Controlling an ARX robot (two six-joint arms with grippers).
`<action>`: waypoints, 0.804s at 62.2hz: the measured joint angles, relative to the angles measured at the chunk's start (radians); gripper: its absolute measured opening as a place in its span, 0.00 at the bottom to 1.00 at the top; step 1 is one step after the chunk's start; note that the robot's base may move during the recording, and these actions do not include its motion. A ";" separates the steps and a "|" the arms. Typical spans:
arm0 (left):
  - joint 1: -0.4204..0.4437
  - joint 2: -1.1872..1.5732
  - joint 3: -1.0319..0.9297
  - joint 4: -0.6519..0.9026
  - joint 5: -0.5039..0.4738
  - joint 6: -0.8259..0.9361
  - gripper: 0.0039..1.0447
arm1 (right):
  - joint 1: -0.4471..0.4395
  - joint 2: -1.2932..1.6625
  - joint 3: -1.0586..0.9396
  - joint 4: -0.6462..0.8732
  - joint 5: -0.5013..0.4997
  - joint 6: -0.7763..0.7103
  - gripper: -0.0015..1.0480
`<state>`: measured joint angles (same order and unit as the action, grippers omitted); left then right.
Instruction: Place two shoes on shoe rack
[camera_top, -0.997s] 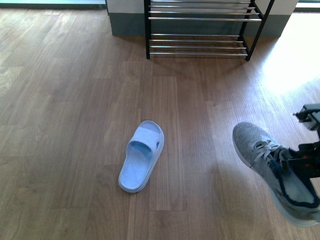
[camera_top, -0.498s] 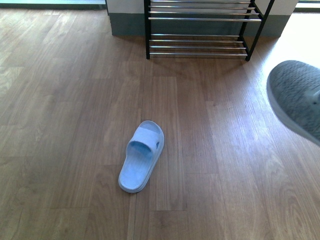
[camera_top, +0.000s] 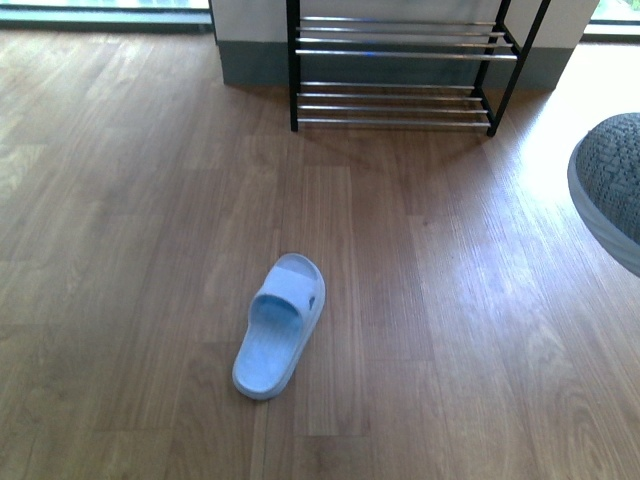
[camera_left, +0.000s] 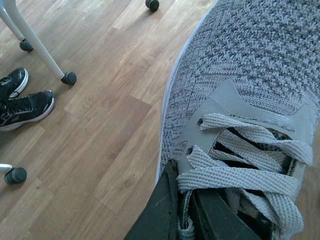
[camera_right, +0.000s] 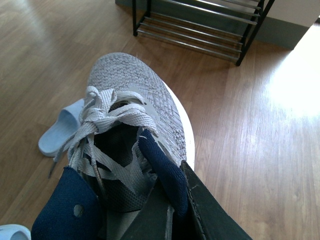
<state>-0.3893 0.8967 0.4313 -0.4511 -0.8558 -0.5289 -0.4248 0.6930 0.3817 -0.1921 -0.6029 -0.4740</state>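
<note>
Sneaker aloft: the grey knit sneaker (camera_top: 612, 180), which a second ago sat low at the right of the front view with the arm showing, now hangs high at that frame's right edge with only its toe in sight. The shoe rack (camera_top: 395, 55) and the pale blue slide (camera_top: 275, 330) sit slightly lower in the picture, which suggests the robot's view has shifted. The right gripper (camera_right: 175, 200) has its fingers pinched on the shoe's navy-lined side wall, one inside and one outside, with the toe pointing toward the rack. The left gripper (camera_left: 185, 215), out of the front view, is clamped on the lace edge of a second sneaker (camera_left: 240, 60), near a pair of black trainers (camera_left: 22, 107). That shoe is off the wood floor (camera_top: 120, 200) too. The slide lies flat, well apart from the rack. Neither sneaker is on the rack yet. The pick-up looks finished and the carry begun, and what remains is setting each sole squarely across the chrome bars.
</note>
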 joint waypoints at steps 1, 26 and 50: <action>0.000 0.000 0.000 0.000 0.000 0.000 0.01 | 0.000 0.000 0.000 0.000 0.000 0.000 0.01; 0.001 0.000 0.000 0.000 -0.003 0.000 0.01 | 0.000 0.000 0.000 0.000 -0.003 -0.003 0.01; -0.001 -0.004 0.000 0.000 0.005 0.000 0.01 | -0.002 -0.001 0.000 0.000 0.004 -0.012 0.01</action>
<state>-0.3901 0.8928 0.4313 -0.4511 -0.8509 -0.5289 -0.4263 0.6922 0.3820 -0.1921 -0.5987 -0.4858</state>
